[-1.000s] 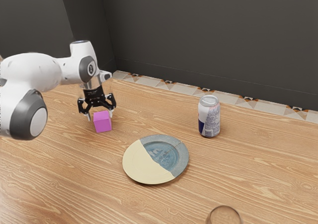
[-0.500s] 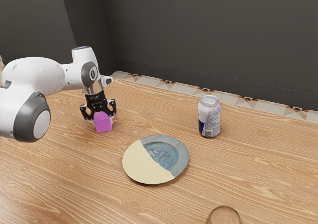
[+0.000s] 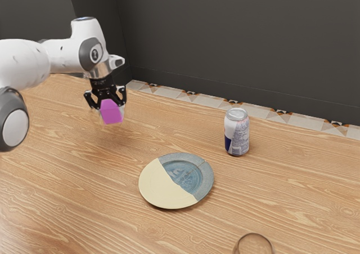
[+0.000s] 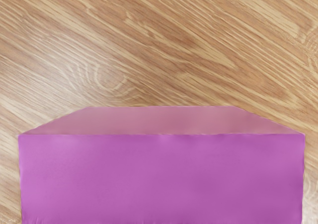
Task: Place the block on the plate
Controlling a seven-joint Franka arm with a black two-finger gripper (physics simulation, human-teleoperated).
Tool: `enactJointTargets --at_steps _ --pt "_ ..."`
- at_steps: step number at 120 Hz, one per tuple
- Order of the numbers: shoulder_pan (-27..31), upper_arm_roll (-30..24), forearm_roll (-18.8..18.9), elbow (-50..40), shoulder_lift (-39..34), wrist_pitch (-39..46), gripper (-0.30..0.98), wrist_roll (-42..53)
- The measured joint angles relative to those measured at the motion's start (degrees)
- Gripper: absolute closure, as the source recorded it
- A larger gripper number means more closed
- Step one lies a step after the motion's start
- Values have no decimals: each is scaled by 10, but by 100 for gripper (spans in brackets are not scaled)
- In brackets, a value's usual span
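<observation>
Block [image 3: 112, 111], magenta, is held above the wooden table [image 3: 304, 197], clamped from two sides between the fingers of the gripper [image 3: 112, 117]. Relative to the plate [image 3: 160, 185], the block is positioned toward the exterior view's left and farther from the camera, well apart from the plate and above its level. The plate is laid flat on the table, its surface divided between plain cream and patterned blue-grey. A can [image 3: 237, 133] is stood upright beyond the plate, toward the exterior view's right. A clear round rim [image 3: 254, 235] is located nearer the camera than the plate, also toward that view's right, and is partly cut off by the lower edge.
</observation>
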Motion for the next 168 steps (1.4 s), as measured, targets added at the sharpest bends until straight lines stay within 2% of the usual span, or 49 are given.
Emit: enactJointTargets --at_steps 29,53,84,168 --pt "-2 -104 83 -53 -97 -32 30 -9" --pt "-15 -171 119 -92 -152 -59 30 -13" --pt "-112 -173 129 -97 -140 -69 30 -14" --pt "-132 -177 124 -110 -15 -39 30 -14"
